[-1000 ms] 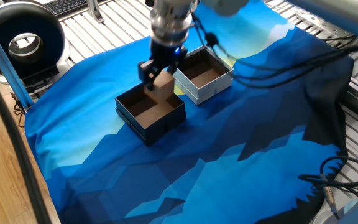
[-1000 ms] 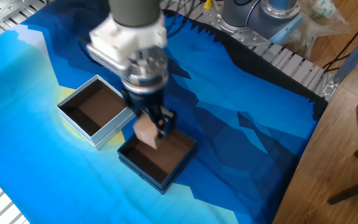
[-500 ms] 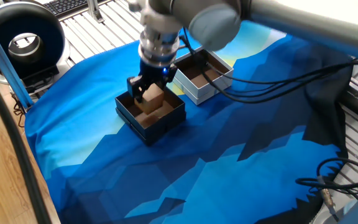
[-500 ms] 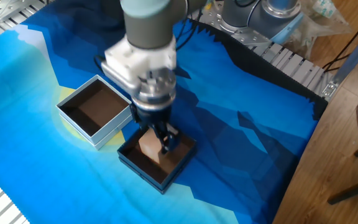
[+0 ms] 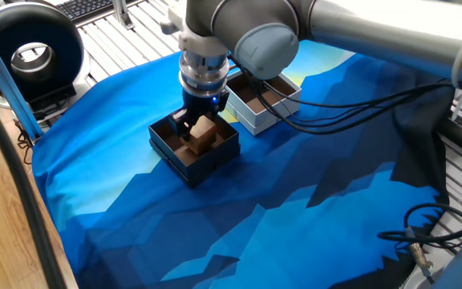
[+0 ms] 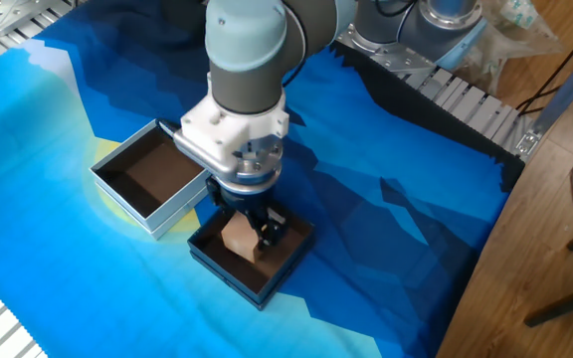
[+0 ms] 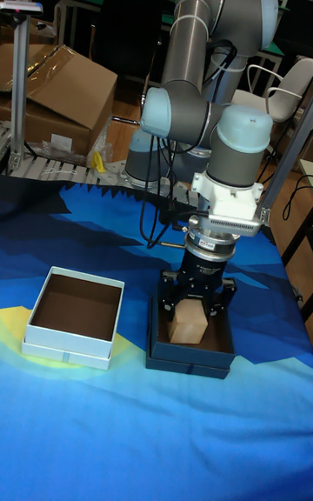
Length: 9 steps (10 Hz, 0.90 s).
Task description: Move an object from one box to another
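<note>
The object, a small light-brown cube (image 5: 204,133) (image 6: 237,237) (image 7: 189,325), sits low inside the dark navy box (image 5: 215,159) (image 6: 222,270) (image 7: 189,363). My gripper (image 5: 199,131) (image 6: 249,235) (image 7: 196,314) reaches down into that box, and its black fingers (image 7: 221,299) press the cube's sides, so it is shut on the cube. Right beside the dark box stands the white-walled box (image 5: 267,115) (image 6: 179,211) (image 7: 68,350), and its brown inside holds nothing. The cube's underside is hidden by the dark box's walls.
Both boxes rest on a blue patterned cloth (image 5: 239,233). A black round device (image 5: 30,48) and a keyboard (image 5: 95,6) lie beyond the cloth's far corner. Cables (image 5: 423,233) trail at the right edge. A cardboard carton (image 7: 61,92) stands behind the table.
The gripper has carried the cube from above the dark box's rim down into that box. The arm has moved lower over the dark box.
</note>
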### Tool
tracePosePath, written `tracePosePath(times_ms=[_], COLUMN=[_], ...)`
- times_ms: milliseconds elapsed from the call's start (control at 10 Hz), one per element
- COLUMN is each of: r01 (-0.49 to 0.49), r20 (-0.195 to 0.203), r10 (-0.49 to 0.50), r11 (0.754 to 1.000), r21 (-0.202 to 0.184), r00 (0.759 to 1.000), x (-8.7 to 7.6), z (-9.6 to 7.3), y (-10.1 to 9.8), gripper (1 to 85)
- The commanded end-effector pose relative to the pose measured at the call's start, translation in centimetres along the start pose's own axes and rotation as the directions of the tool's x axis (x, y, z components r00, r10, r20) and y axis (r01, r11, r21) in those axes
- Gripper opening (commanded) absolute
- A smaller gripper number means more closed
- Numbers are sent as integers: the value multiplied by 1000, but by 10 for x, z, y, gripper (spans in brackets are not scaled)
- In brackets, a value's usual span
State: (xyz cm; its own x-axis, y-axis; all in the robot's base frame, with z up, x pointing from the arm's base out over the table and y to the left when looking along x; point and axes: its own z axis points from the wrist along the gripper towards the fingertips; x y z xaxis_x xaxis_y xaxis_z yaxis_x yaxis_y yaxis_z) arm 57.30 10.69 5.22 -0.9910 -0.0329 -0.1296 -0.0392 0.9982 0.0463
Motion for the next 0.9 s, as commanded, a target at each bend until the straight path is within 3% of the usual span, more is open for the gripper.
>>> tracePosePath(times_ms=[0, 200, 400, 600, 800], r01=[66, 69, 75, 36, 19], r20=[-45, -49, -46, -10, -15], r10=[-67, -70, -76, -37, -19], r11=[998, 997, 997, 999, 999], r21=[-14, -19, -19, -33, -27], r00=[997, 996, 996, 999, 1000], x=[12, 13, 13, 0, 0], z=[1, -2, -3, -9, -27], y=[2, 3, 3, 6, 0], gripper=[750, 820, 833, 760, 703])
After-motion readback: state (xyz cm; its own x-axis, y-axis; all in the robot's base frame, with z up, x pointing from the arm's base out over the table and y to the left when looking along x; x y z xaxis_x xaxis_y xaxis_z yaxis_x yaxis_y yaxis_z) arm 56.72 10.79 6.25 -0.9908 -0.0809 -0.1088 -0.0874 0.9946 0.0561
